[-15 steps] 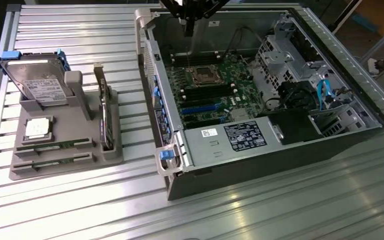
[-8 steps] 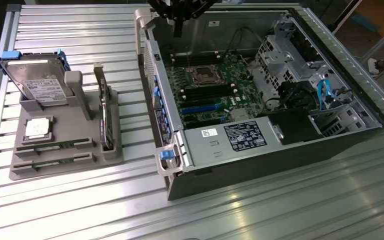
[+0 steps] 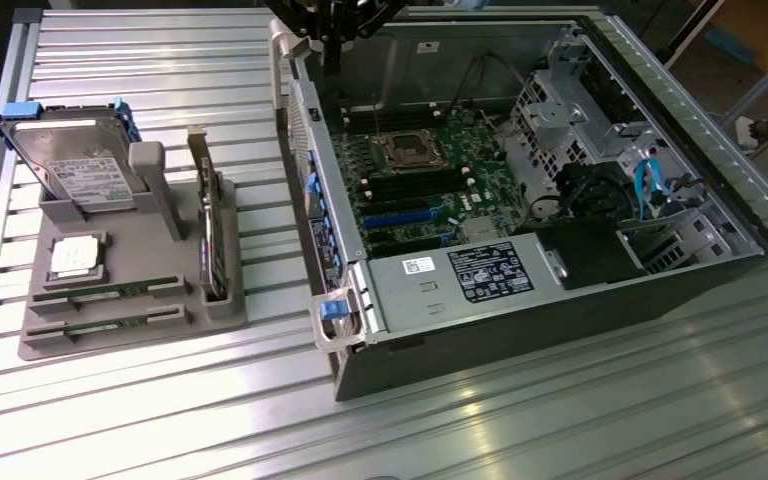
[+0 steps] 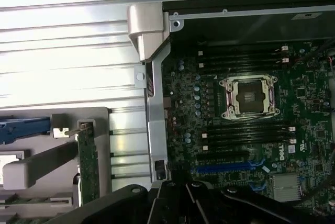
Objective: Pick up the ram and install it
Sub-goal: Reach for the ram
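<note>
Right now your pincer (image 3: 335,45) hangs closed, gripping nothing, above the case (image 3: 518,335); the ram (image 3: 111,291) sits edge-up in its holder (image 3: 228,312), easy to grasp.

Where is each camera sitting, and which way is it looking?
Exterior view: high over the table, looking down on the open computer case and grey parts holder; the tool hangs over the case.
Wrist view: on the arm's wrist, facing down at the motherboard; the dark tool shows.
Shared: the empty processor socket and expansion card.

High exterior view and nearer wrist view both overlook the motherboard (image 3: 480,188).
</note>
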Tool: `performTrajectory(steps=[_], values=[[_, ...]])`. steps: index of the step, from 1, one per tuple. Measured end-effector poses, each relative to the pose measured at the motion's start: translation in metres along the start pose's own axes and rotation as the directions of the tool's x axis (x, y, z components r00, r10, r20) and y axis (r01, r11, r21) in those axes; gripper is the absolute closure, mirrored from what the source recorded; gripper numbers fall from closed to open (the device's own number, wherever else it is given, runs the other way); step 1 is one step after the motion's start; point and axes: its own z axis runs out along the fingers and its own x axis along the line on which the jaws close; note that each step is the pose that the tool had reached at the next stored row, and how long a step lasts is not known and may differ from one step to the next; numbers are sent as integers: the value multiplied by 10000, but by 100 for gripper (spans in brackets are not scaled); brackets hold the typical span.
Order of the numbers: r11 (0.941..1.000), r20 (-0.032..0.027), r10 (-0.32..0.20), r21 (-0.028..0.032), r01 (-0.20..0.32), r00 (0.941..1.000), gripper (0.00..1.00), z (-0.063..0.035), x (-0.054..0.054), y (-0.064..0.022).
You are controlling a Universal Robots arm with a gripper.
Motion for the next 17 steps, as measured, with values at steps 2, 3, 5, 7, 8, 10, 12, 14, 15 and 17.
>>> performTrajectory(steps=[2, 3, 5, 7, 8, 10, 12, 14, 15, 17], values=[[10000, 0, 0, 1, 0, 10000, 89, -2, 48, -3], [10000, 0, 0, 1, 0, 10000, 89, -3, 86, -6], [10000, 0, 1, 0, -1, 10000, 89, -4, 141, -10], [10000, 0, 1, 0, -1, 10000, 89, -5, 192, -14], [10000, 0, 1, 0, -1, 10000, 89, -6, 218, -16], [10000, 0, 0, 0, 0, 10000, 89, -8, 277, -21], [10000, -1, 2, 1, -2, 10000, 89, -10, 356, -27], [10000, 0, 1, 0, -1, 10000, 89, -12, 413, -31], [10000, 0, 0, 0, 0, 10000, 89, -12, 441, -33], [10000, 1, 2, 0, -2, 10000, 89, -14, 499, -37]])
